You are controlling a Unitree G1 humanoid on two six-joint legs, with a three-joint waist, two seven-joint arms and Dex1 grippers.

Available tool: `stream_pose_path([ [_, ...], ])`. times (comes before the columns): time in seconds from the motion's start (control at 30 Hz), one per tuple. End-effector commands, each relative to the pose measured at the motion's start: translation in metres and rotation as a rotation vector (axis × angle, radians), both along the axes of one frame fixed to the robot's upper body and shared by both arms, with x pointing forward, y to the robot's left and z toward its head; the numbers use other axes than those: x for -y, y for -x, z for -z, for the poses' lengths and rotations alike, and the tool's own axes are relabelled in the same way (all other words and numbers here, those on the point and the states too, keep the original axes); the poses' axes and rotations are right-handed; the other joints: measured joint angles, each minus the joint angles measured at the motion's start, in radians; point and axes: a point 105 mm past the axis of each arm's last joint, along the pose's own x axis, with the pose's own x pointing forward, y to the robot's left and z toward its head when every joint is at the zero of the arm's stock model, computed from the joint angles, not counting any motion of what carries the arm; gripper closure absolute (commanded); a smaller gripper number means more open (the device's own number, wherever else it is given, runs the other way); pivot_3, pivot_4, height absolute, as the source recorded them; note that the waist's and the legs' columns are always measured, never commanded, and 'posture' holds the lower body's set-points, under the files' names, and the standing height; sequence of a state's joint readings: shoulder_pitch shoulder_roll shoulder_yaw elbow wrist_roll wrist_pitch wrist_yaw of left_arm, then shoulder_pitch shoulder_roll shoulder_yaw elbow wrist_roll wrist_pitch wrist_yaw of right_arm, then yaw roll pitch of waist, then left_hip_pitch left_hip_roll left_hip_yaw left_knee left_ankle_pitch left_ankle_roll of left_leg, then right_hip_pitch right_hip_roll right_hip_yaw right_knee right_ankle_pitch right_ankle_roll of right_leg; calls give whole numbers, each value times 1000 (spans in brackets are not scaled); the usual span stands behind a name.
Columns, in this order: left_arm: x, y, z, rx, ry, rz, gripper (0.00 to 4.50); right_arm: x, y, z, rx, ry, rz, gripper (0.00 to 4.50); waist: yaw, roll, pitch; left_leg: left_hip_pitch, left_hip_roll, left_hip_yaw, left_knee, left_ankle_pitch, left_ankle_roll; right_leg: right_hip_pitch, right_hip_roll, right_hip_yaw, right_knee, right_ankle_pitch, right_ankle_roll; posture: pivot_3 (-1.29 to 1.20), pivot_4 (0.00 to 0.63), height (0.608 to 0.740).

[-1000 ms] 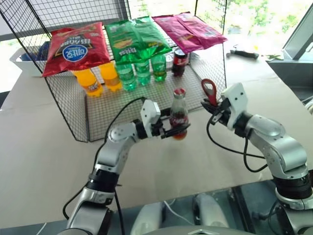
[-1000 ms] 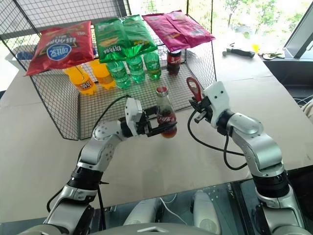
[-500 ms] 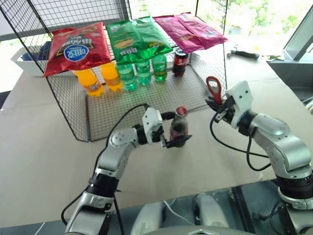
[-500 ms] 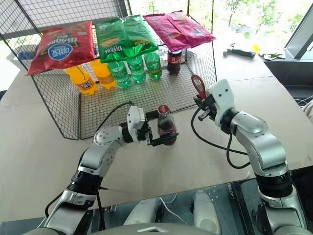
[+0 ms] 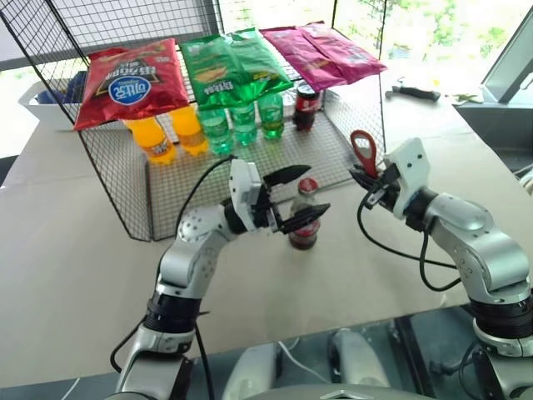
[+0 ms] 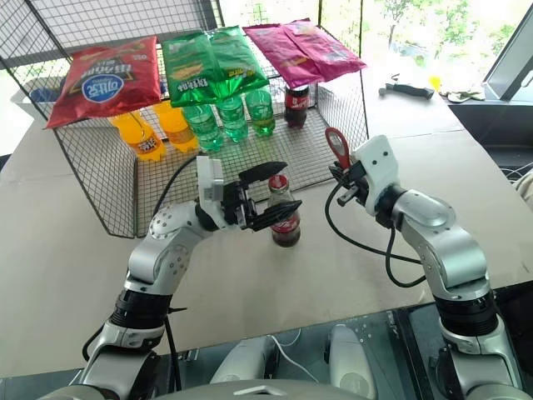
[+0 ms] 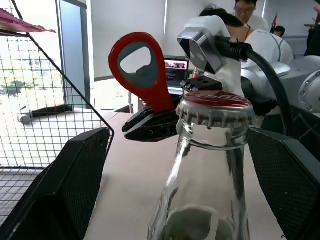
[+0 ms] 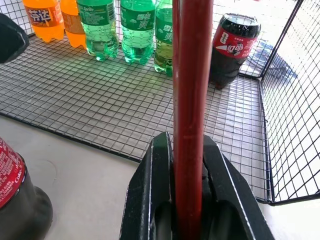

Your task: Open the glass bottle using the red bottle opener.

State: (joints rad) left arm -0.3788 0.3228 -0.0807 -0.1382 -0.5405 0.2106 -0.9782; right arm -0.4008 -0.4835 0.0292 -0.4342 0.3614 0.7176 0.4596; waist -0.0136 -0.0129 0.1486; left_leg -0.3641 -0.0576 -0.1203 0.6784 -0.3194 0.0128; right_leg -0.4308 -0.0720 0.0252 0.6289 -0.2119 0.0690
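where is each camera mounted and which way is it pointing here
Left and right eye views: on the head, looking forward and down over both arms at the glass bottle standing on the table, the open left gripper around its neck.
Left wrist view: on the left wrist, looking along its fingers past the bottle's cap to the right gripper.
Right wrist view: on the right wrist, looking along the gripper shut on the red bottle opener toward the wire rack.
Shared: bottle and opener appear in all.

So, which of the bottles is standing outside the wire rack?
The glass bottle with the red crown cap: it alone stands on the table in front of the rack; the orange, green and black-capped cola bottles stand at the back inside the rack.
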Motion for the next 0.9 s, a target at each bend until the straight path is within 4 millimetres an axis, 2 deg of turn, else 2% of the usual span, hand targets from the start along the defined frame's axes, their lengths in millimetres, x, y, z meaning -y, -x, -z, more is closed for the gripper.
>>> stream_pose_path([
  [0.03, 3, 9, -7, 25, 10, 37, 35, 2, 2, -11, 44, -15, 6, 4500, 0, 0, 0, 0, 0, 0, 0, 0, 0, 0, 0, 0, 0, 0, 0, 0, 150, 740],
  [0.37, 4, 8, 4, 58, -65, 33, 35, 3, 2, -12, 46, -15, 8, 4500, 1, 0, 0, 0, -1, 0, 1, 0, 0, 0, 0, 0, 0, 0, 0, 0, 150, 740],
  [0.43, 3, 7, 6, 56, -61, 28, 567, 3, 2, -12, 48, -16, 8, 4500, 1, 0, 0, 0, -1, 0, 1, 0, 0, 0, 0, 0, 0, 0, 0, 0, 150, 740],
  [0.5, 3, 7, 7, 56, -61, 22, 1302, 2, 2, -12, 50, -14, 7, 4500, 1, 0, 0, 0, -1, 0, 1, 0, 0, 0, 0, 0, 0, 0, 0, 0, 150, 740],
  [0.57, 2, 6, 8, 56, -65, 16, 2398, 1, 2, -13, 55, -9, 2, 4500, 1, 0, 0, 0, -1, 0, 1, 0, 0, 0, 0, 0, 0, 0, 0, 0, 150, 740],
  [0.63, 1, 4, 11, 56, -80, 4, 2941, -3, 3, -15, 69, -1, -5, 4500, 2, 0, -2, 0, 0, 0, 1, 0, 0, 1, 0, 0, 0, 0, 0, 0, 150, 740],
  [0.8, 0, 2, 16, 58, -101, -13, 2981, -16, 6, -21, 196, 68, -5, 4500, 1, 0, -2, 1, -1, 0, 3, 0, 0, 2, 0, 0, 2, 0, 0, 0, 150, 740],
  [0.9, 0, 2, 20, 58, -116, -13, 2981, -26, 10, -20, 435, 244, 11, 4500, 2, 0, -3, 2, -2, 1, 4, 0, 0, 2, 0, 0, 4, 0, 0, 0, 150, 740],
])
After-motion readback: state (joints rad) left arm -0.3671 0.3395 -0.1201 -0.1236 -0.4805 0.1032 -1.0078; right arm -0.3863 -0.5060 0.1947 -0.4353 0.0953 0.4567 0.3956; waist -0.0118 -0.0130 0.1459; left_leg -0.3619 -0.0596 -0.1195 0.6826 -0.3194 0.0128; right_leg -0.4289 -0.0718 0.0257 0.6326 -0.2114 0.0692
